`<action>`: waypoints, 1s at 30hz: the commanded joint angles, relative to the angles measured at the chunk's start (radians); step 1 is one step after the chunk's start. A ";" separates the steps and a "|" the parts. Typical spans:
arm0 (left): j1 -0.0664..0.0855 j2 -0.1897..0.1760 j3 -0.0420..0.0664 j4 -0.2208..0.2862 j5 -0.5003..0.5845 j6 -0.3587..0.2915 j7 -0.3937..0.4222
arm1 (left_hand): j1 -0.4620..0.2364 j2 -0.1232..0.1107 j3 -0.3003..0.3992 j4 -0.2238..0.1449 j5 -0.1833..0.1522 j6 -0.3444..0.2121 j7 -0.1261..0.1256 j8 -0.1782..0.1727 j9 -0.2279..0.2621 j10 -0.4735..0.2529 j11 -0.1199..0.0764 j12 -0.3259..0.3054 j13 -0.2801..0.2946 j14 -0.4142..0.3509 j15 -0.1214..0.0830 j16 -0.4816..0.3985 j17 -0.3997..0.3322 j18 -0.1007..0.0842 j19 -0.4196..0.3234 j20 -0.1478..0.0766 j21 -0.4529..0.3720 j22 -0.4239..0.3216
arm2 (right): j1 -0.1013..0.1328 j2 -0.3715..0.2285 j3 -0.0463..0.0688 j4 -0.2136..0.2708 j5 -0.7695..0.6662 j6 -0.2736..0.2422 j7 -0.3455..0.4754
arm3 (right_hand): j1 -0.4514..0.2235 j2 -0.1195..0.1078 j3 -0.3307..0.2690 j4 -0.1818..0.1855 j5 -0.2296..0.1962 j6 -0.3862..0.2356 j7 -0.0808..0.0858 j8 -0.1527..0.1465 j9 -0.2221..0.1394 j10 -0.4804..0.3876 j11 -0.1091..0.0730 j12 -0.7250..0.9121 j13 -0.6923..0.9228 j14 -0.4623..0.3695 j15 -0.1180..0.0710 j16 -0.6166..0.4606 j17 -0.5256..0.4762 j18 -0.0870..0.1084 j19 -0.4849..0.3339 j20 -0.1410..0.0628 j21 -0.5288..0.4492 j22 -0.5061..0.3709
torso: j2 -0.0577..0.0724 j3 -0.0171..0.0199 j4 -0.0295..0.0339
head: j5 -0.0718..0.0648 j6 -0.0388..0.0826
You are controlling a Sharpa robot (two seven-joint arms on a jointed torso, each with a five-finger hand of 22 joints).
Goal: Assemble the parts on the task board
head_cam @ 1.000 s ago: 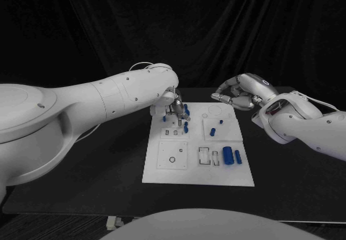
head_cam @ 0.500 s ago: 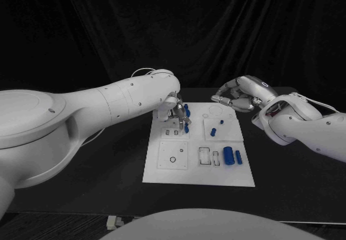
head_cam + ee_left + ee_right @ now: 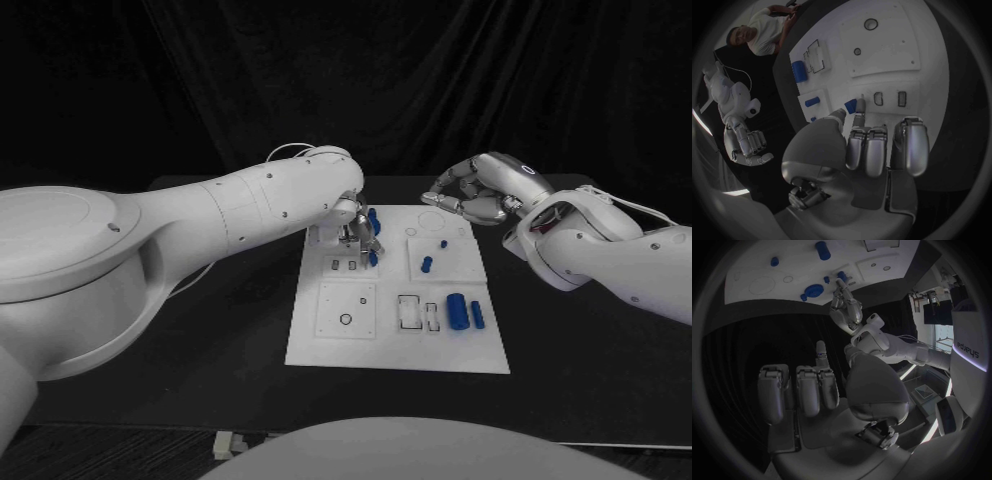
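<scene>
Table (image 3: 173, 330) black, with the white task board (image 3: 397, 350) at its middle. We see the left arm (image 3: 216, 215) reach in over the board's far left part, its left hand (image 3: 351, 228) pointing down, thumb and a finger open around a small blue part (image 3: 851, 105) on the board near two small slots. The right hand (image 3: 476, 190) hovers off the board's far right corner, fingers curled in, holding nothing. We count more blue parts (image 3: 459, 310) lying on the board's right side.

Head camera looks down on task board (image 3: 397, 300); wrist fisheyes sit close behind each hand, both seemingly sharing it.
</scene>
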 commanded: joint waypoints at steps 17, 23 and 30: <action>-0.008 0.016 0.001 -0.009 0.010 0.000 -0.002 | 0.030 0.005 0.010 -0.021 0.000 0.019 -0.005 -0.003 0.006 0.103 0.000 0.003 0.263 0.104 0.005 0.003 0.263 -0.011 0.027 0.004 -0.009 0.194 | -0.003 0.003 0.001 -0.001 -0.001 0.021 -0.012 | -0.012 0.003 -0.008 0.000 -0.009 -0.004 -0.001 0.002 0.000 0.104 0.009 0.003 0.263 0.103 0.010 -0.002 0.254 -0.009 0.091 0.010 -0.007 0.254 | 0.000 0.0001 -0.0002 | -0.003 0.000; -0.009 0.017 0.001 -0.016 0.010 0.003 -0.004 | 0.034 0.005 0.014 -0.025 0.021 0.020 -0.006 -0.004 0.008 0.103 -0.001 0.003 0.263 0.104 0.003 0.003 0.263 -0.011 0.027 0.002 -0.011 0.194 | -0.005 0.003 0.001 -0.002 -0.001 0.026 -0.015 | -0.012 0.003 -0.008 0.000 -0.011 -0.004 -0.001 0.003 0.001 0.104 0.008 0.003 0.263 0.102 0.010 -0.002 0.252 -0.008 0.090 0.010 -0.008 0.253 | 0.000 -0.0004 -0.0003 | -0.001 0.000; -0.010 0.020 0.001 -0.018 0.010 0.008 -0.009 | 0.035 0.004 0.016 -0.027 0.029 0.024 -0.007 -0.003 0.011 0.103 -0.002 0.003 0.263 0.104 0.003 0.003 0.263 -0.011 0.027 0.002 -0.012 0.194 | -0.006 0.004 0.001 -0.003 -0.001 0.031 -0.016 | -0.012 0.004 -0.009 0.000 -0.012 -0.004 -0.002 0.004 0.001 0.104 0.008 0.003 0.263 0.102 0.010 -0.003 0.250 -0.008 0.089 0.011 -0.009 0.253 | 0.000 0.0001 0.0001 | -0.001 0.000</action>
